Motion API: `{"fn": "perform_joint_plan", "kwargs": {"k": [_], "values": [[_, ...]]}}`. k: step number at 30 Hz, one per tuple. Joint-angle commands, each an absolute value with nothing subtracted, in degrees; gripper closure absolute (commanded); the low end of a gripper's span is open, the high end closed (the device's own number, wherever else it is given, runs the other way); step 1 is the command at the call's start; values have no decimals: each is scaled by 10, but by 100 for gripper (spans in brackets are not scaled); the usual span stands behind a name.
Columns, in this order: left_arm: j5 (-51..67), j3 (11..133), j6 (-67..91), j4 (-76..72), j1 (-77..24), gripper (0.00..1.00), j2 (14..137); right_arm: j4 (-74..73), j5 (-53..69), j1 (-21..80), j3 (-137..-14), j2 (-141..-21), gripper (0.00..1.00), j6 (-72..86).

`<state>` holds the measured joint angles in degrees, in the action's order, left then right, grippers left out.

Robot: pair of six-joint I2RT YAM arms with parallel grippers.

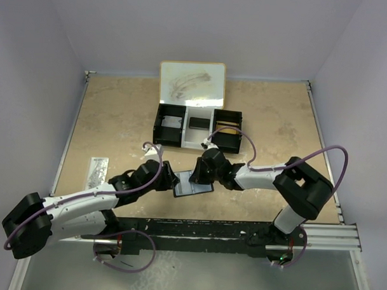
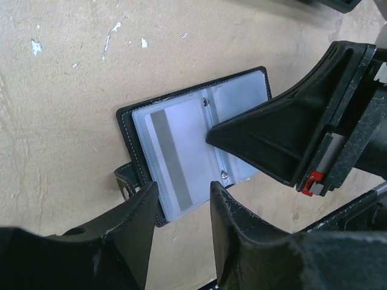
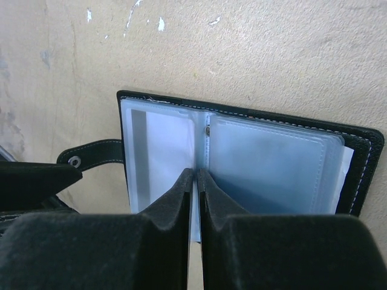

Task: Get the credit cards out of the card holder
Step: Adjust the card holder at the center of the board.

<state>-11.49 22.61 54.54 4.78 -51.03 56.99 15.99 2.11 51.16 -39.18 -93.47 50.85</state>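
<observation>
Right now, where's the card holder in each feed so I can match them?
Top external: card holder low centre, between left pincer and right pincer.
Left wrist: card holder centre, lying open.
Right wrist: card holder centre, open, spanning most of the width.
Shared landmark: right pincer, shut at the holder's middle fold.
</observation>
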Motion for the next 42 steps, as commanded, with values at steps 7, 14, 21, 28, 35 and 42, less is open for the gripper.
{"fn": "perform_joint_plan", "kwargs": {"k": [7, 14, 21, 28, 35, 42], "values": [[-145, 204, 606, -54, -533, 62, 596, 133, 9, 501, -344, -941, 89, 529], [-162, 187, 634, -83, -534, 62, 626, 115, -16, 502, -340, -925, 90, 543], [-148, 184, 637, -124, -537, 62, 649, 132, -3, 502, -335, -928, 89, 547], [-149, 182, 645, -139, -542, 65, 660, 142, 2, 502, -333, -941, 90, 554], [-169, 177, 654, -133, -542, 66, 688, 141, 4, 502, -334, -938, 90, 554], [-173, 184, 654, -126, -546, 66, 700, 145, 6, 502, -335, -942, 90, 554]]}}
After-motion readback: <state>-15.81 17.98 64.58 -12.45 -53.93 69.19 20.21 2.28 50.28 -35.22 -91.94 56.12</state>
